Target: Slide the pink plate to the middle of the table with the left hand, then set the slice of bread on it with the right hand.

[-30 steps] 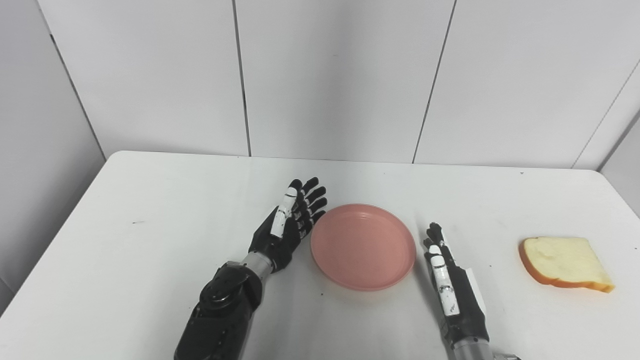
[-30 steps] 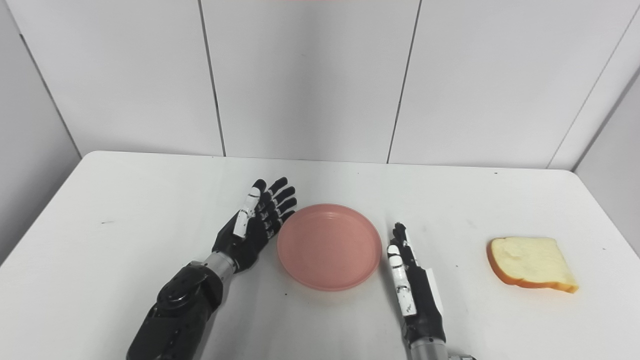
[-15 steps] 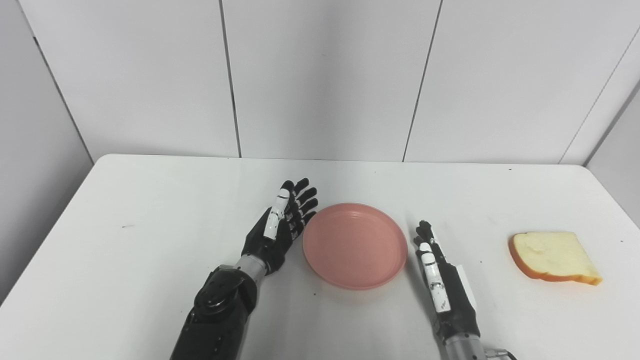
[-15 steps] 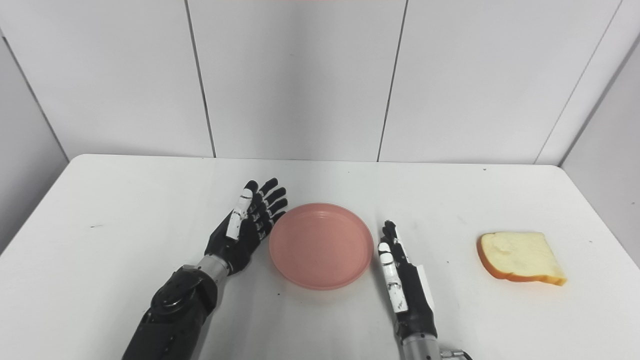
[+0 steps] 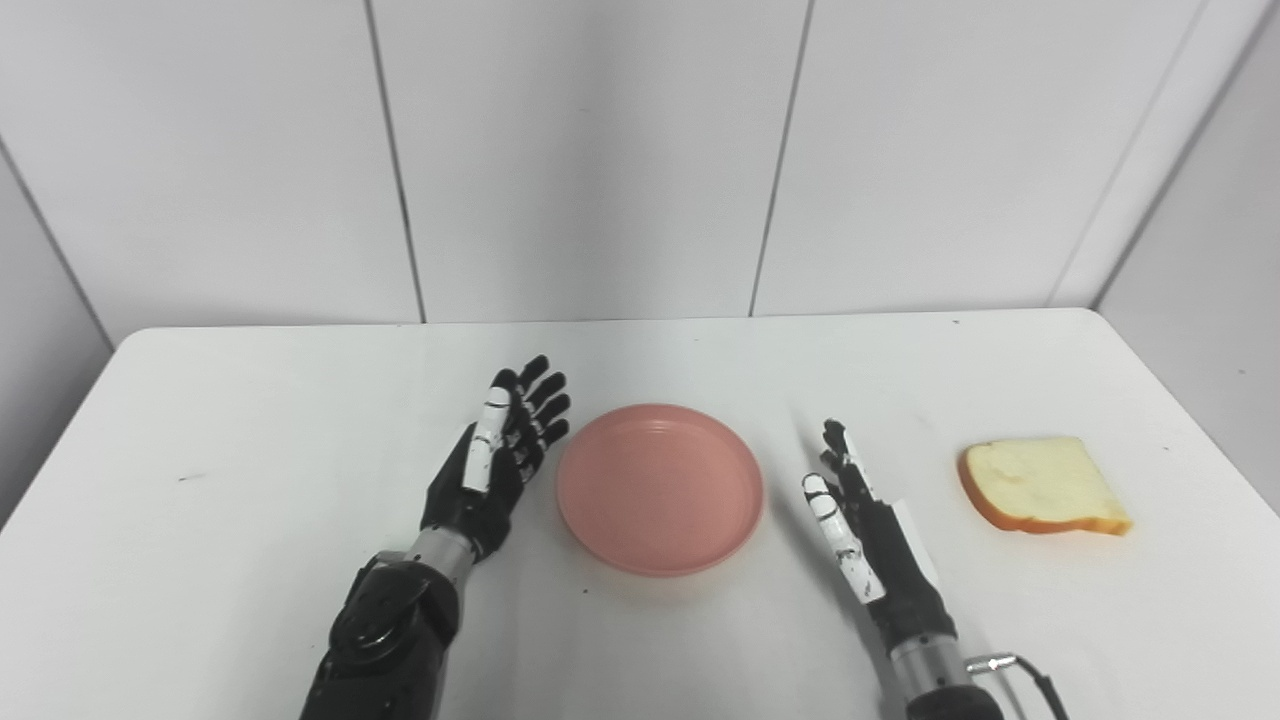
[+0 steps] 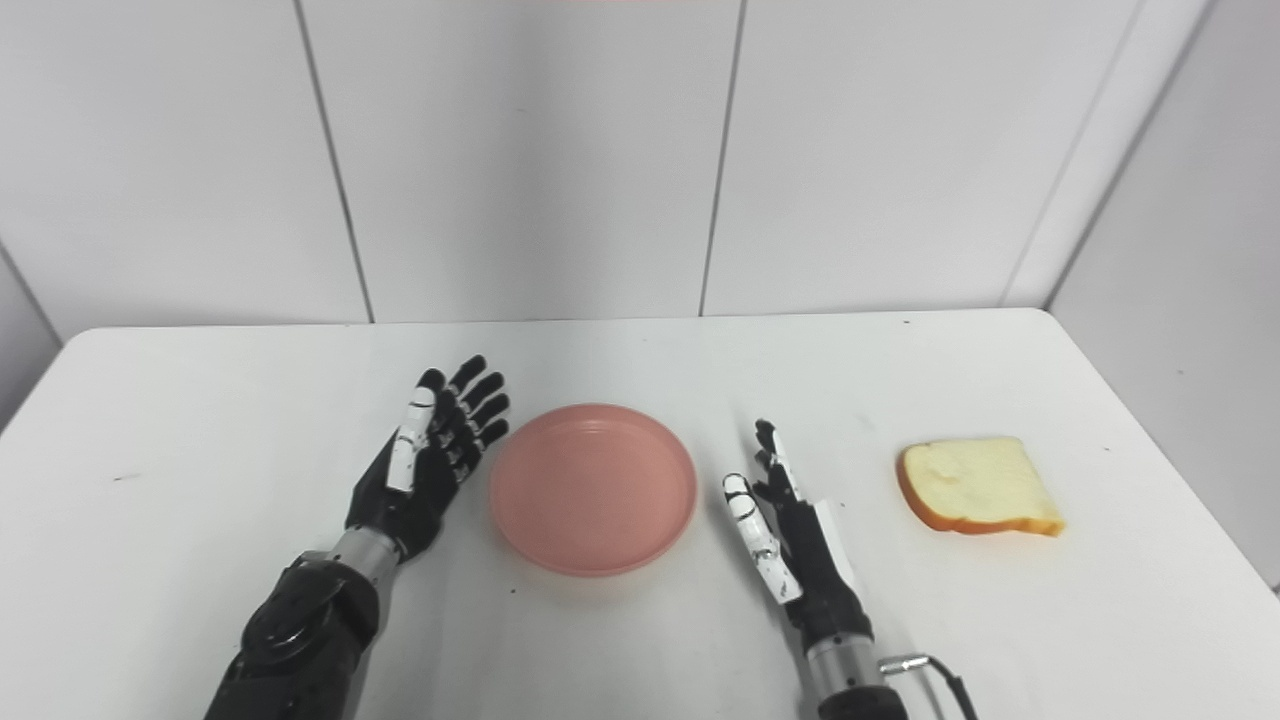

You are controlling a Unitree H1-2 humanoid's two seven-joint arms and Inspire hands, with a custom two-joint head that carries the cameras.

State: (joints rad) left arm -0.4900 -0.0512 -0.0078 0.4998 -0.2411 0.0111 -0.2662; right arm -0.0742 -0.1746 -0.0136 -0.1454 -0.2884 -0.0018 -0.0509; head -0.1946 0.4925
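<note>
Camera has swung right; left hand (image 5: pixel 495 465) has drawn slightly off the plate (image 5: pixel 660 487). Plate sits mid-table (image 5: pixel 250 560), empty. Bread (image 5: pixel 1040 485) lies flat, far right. Right hand (image 5: pixel 865 535) between them, spread, empty; left likewise. Both eye views show more right-side wall (image 6: pixel 1180 300).

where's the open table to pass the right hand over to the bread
Bare table lies between the right hand and the slice of bread, so that path is free. The far table and its left end are bare too. It is tightest around the pink plate, flanked by the left hand.
</note>
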